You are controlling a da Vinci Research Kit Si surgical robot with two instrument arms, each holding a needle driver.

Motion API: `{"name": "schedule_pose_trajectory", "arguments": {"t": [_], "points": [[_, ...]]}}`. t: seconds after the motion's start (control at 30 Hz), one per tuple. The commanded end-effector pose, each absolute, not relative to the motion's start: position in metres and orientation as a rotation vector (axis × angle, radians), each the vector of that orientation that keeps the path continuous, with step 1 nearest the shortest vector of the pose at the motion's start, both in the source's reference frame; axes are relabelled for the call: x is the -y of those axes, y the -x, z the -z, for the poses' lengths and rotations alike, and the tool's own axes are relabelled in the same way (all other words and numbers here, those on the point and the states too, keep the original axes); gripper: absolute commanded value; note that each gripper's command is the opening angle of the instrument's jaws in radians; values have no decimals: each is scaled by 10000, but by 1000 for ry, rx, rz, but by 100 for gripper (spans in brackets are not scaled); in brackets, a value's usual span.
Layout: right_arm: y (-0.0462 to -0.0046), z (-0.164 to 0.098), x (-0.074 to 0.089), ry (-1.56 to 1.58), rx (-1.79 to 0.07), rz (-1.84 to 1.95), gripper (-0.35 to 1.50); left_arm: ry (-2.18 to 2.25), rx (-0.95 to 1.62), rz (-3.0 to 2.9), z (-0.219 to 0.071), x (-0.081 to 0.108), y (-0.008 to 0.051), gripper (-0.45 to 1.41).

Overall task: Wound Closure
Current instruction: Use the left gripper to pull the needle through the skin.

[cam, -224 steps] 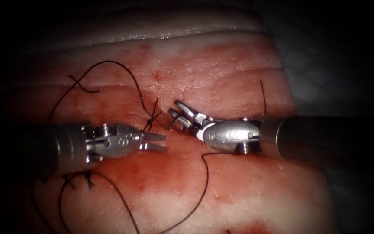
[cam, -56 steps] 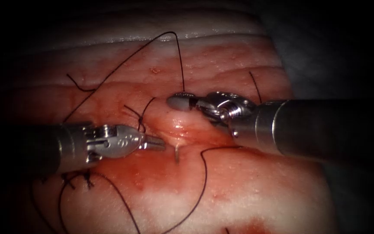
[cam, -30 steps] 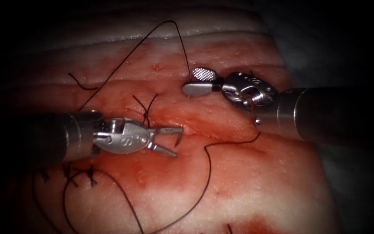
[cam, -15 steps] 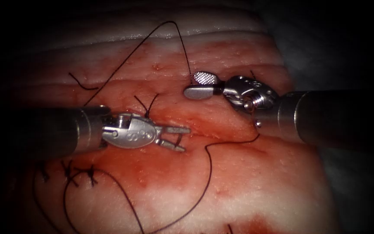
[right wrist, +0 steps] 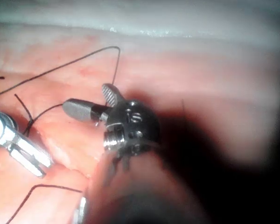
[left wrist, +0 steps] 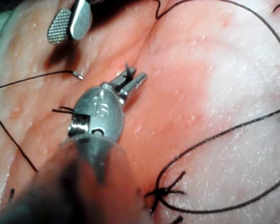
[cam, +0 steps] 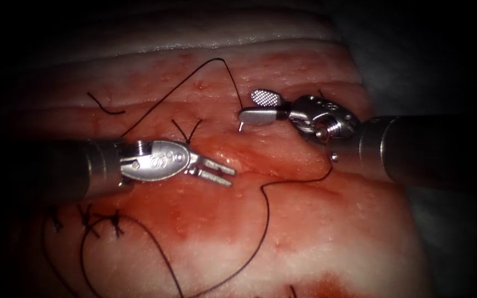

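Observation:
The curved needle sits in the tissue (cam: 305, 232) across the cut (cam: 282, 165). Its tail end (cam: 240, 126) pokes out on the far side, just under my right tool's lower jaw, with the dark thread (cam: 224, 63) rising from it. That tail (left wrist: 77, 73) also shows in the left wrist view. My left tool (cam: 232, 176) comes in from the left with its jaws open near the needle's tip, not gripping it, where it leaves the tissue at the cut's near edge (left wrist: 135, 77). My right tool (cam: 247, 106) stands open above the tail and holds nothing (right wrist: 84, 95).
A tied stitch (cam: 189, 135) with short dark ends sits just above the left tool's wrist. More knotted stitches (cam: 100, 225) lie at the lower left. A long thread loop (cam: 265, 221) curves over the near tissue. Red fluid (cam: 194, 209) stains the tissue around the cut.
The left tool has barely moved and its jaws are still open, not gripping the needle. The right tool, which let go of the needle earlier, stays open and has hardly shifted.

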State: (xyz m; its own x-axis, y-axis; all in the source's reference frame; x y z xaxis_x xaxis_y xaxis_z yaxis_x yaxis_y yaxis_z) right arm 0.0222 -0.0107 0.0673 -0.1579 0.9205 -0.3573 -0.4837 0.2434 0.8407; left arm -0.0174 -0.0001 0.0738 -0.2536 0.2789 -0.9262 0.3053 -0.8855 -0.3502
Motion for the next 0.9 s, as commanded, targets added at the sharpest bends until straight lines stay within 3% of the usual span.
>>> {"name": "schedule_pose_trajectory", "arguments": {"t": [0.03, 0.23, 0.53, 0.8, 0.9], "points": [[-230, -678, 103, -506, -1153, -1326, 109, -1923, -822, 2382, -741, -1, 180, -45], [-230, -678, 103, -505, -1155, -1320, 111, -1953, -1291, 2452, -723, -2, 181, -45], [-229, -679, 105, -505, -1153, -1316, 108, -1903, -1665, 2395, -687, -13, 178, -45], [-228, -682, 105, -503, -1151, -1313, 106, -1900, -1757, 2301, -645, -18, 165, -45], [-227, -684, 106, -504, -1142, -1309, 106, -1948, -1663, 2248, -627, -21, 161, -45]]}}
